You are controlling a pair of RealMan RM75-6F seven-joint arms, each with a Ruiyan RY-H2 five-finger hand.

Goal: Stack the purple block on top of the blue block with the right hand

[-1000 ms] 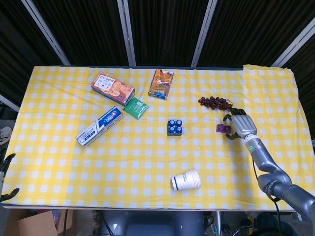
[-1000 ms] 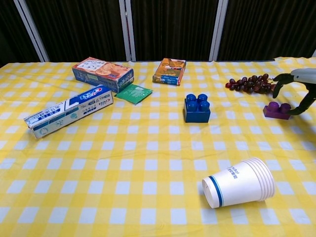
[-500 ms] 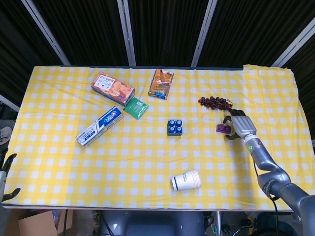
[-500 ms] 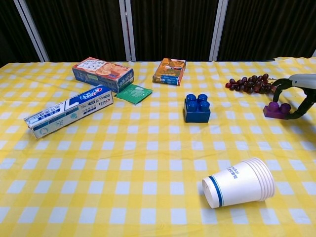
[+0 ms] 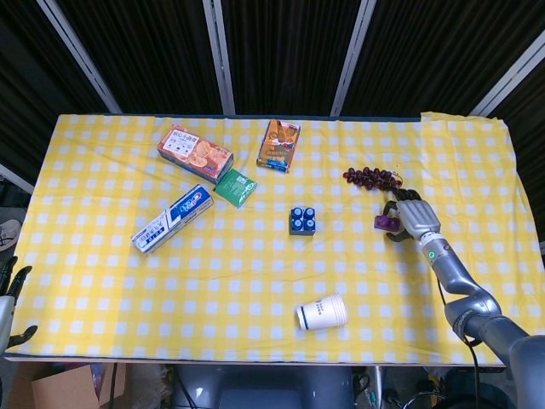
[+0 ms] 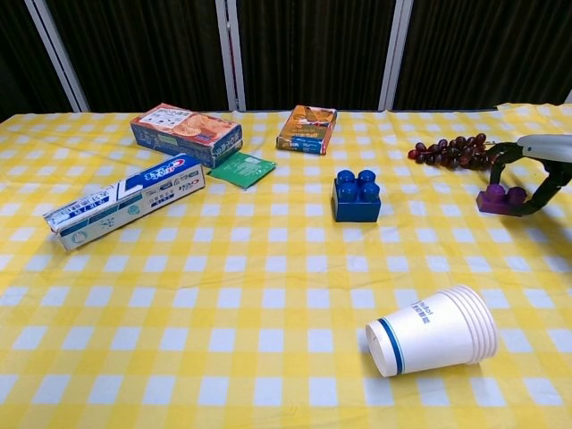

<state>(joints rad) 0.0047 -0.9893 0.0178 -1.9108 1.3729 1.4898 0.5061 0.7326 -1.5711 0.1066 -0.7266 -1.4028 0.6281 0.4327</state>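
Note:
The purple block (image 6: 500, 198) rests on the yellow checked cloth at the right, just in front of the grapes. My right hand (image 6: 540, 165) comes in from the right edge. Its fingers (image 6: 494, 164) curl over the block's far left side and its thumb presses the near right side, so it pinches the block. In the head view the purple block (image 5: 384, 223) peeks out left of the right hand (image 5: 413, 217). The blue block (image 6: 356, 197) stands studs up near the table's middle, well left of the hand. My left hand (image 5: 10, 307) hangs off the table's near left corner with its fingers apart, holding nothing.
Dark grapes (image 6: 451, 150) lie just behind the purple block. A stack of paper cups (image 6: 433, 332) lies on its side at the front. A toothpaste box (image 6: 125, 200), a green packet (image 6: 242, 169) and two snack boxes (image 6: 186, 132) (image 6: 307, 129) sit left and behind.
The right hand's fingers have closed in from around the purple block until they touch it. The block itself has stayed put on the cloth.

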